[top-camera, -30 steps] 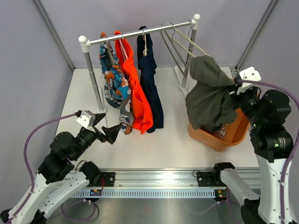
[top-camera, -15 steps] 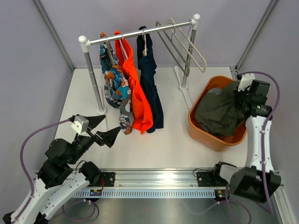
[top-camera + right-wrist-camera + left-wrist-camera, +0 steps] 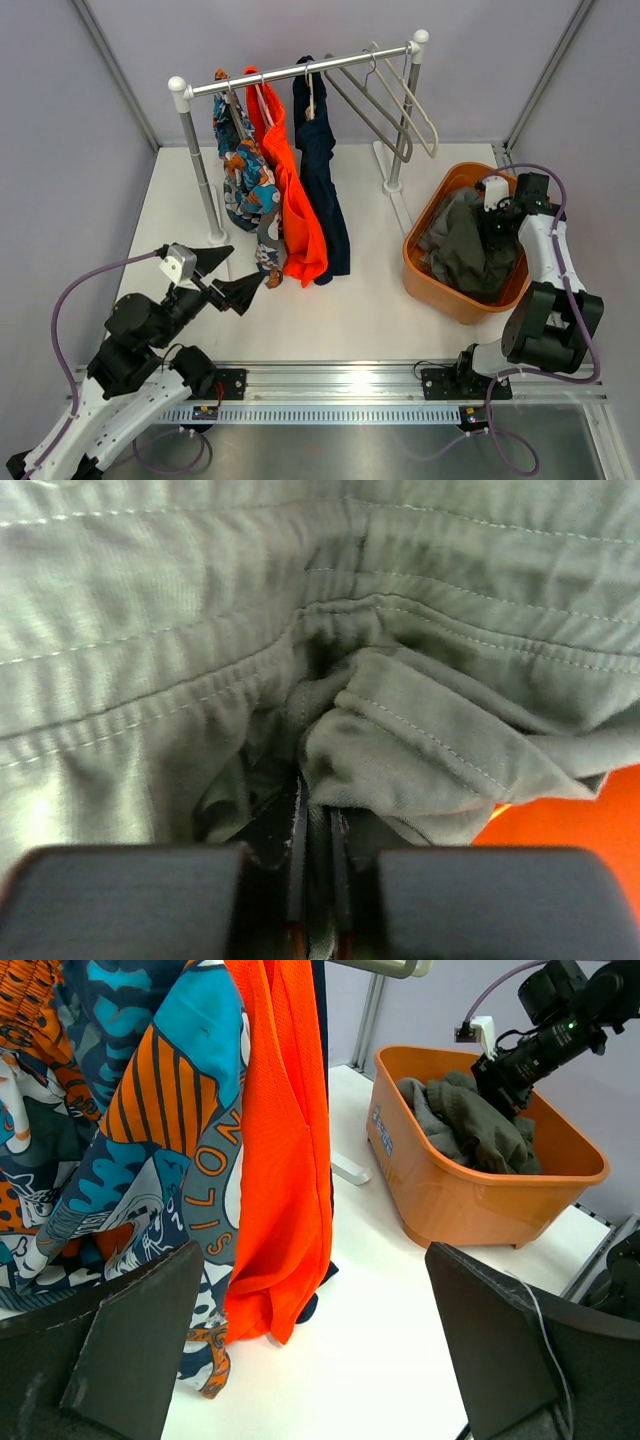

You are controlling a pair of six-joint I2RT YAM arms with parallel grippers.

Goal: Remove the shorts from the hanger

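Observation:
The dark olive-green shorts [image 3: 466, 250] lie bunched in the orange basket [image 3: 428, 283] at the right, on top of a grey cloth [image 3: 422, 1115]. My right gripper [image 3: 497, 222] is down in the basket, shut on a fold of the olive shorts [image 3: 400, 730]; the cloth fills the right wrist view. My left gripper [image 3: 225, 275] is open and empty, high over the table near the hanging clothes; its fingers [image 3: 520, 1350] frame the left wrist view. Bare hangers [image 3: 385, 95] hang at the rail's right end.
A clothes rail [image 3: 300, 70] at the back holds a patterned blue-and-orange garment [image 3: 243, 175], a bright orange pair [image 3: 297, 205] and a navy pair [image 3: 322, 170]. White rail feet [image 3: 400, 205] lie beside the basket.
My right gripper has carried the olive shorts from above the basket down into it. The freed hanger has swung on the rail. My left arm has shifted slightly.

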